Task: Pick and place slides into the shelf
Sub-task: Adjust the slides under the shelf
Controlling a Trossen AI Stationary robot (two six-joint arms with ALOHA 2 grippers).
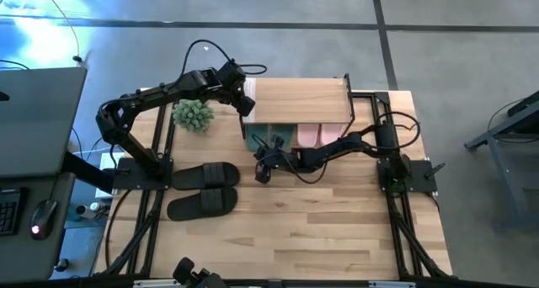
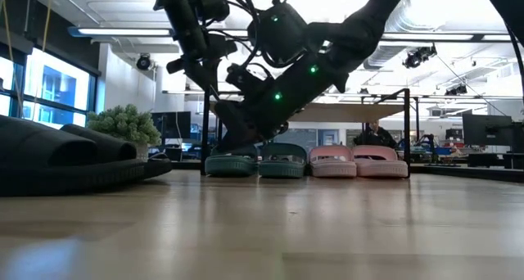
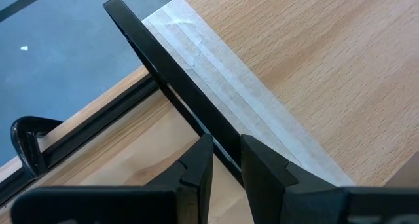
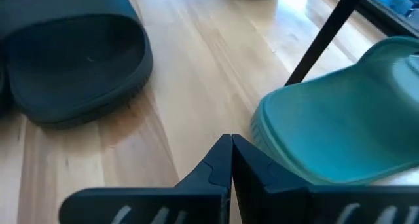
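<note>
Green slides (image 2: 258, 164) are seen at one o'clock of the closed right hand (image 4: 230, 160); the shelf (image 1: 299, 98) edge is clamped by the left hand (image 3: 226, 160).

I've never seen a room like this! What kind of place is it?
Probably a robot lab or workshop. Ceiling lights and bare ducts hang overhead, a computer desk with a mouse stands beside the table, and a person sits at screens behind.

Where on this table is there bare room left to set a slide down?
Bare tabletop spans the near side, right of the black slides. Under the shelf, green slides and pink slides fill the front; the right gripper crowds it there.
</note>
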